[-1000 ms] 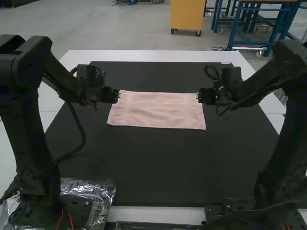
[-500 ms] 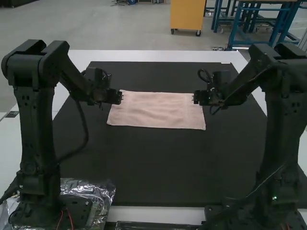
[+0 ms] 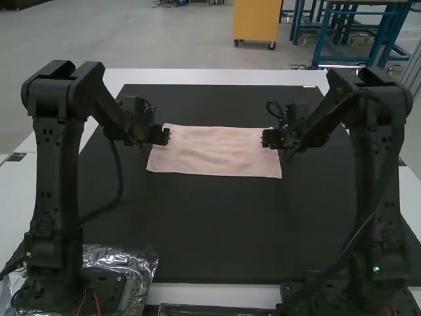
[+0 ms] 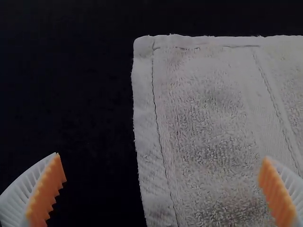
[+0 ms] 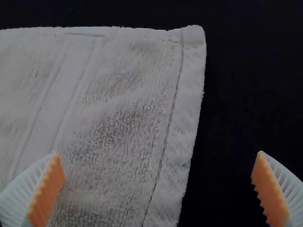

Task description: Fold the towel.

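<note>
Towel (image 3: 214,153) flat on the black mat (image 3: 197,230), a gripper at each short end.
The left arm (image 3: 54,164) and right arm (image 3: 376,155) rise, bend sharply at the top, and angle down and inward; the left gripper (image 3: 167,135) is over or beside the towel's left end, the right gripper (image 3: 264,137) likewise at its right end, each with its fingers wide apart, a towel edge showing between them in its wrist view.

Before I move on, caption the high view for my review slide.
Two arms hold their grippers, left and right, over opposite ends of a spread pink towel.
</note>
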